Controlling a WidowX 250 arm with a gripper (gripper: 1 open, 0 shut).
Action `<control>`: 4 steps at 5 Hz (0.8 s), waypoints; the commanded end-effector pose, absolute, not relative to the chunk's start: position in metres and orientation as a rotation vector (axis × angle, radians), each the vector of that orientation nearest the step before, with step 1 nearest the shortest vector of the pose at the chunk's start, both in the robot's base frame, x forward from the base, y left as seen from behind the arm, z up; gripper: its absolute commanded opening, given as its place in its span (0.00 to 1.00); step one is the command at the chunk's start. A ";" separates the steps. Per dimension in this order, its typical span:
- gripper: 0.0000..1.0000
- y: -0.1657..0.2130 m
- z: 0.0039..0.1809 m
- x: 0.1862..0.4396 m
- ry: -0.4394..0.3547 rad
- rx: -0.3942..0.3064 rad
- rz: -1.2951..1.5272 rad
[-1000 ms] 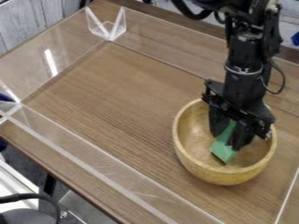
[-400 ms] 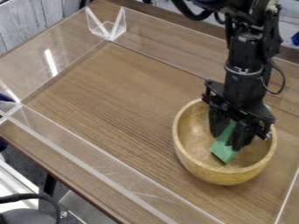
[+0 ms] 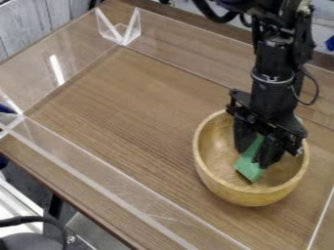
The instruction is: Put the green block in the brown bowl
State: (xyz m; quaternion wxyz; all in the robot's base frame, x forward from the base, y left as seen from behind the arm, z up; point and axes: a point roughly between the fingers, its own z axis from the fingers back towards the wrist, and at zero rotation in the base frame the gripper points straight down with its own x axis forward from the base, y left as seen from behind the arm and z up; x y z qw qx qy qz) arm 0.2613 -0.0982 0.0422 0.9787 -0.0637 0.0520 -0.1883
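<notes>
The brown bowl (image 3: 217, 182), round and light tan wood, sits on the table at the right. My gripper (image 3: 268, 152) points straight down into it from the black arm above. The green block (image 3: 249, 165) stands tilted on end inside the bowl, its lower end near the bowl's floor and its upper part between my black fingers (image 3: 244, 138). The fingers are closed against the block's sides, holding it. The upper end of the block is hidden behind the fingers.
The wooden tabletop (image 3: 131, 107) is fenced by low clear acrylic walls (image 3: 78, 161) along the front and left. A clear triangular bracket (image 3: 120, 29) stands at the back. Black cables hang by the arm at the top right.
</notes>
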 end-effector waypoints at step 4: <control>0.00 -0.101 0.040 0.258 0.127 -0.130 -0.411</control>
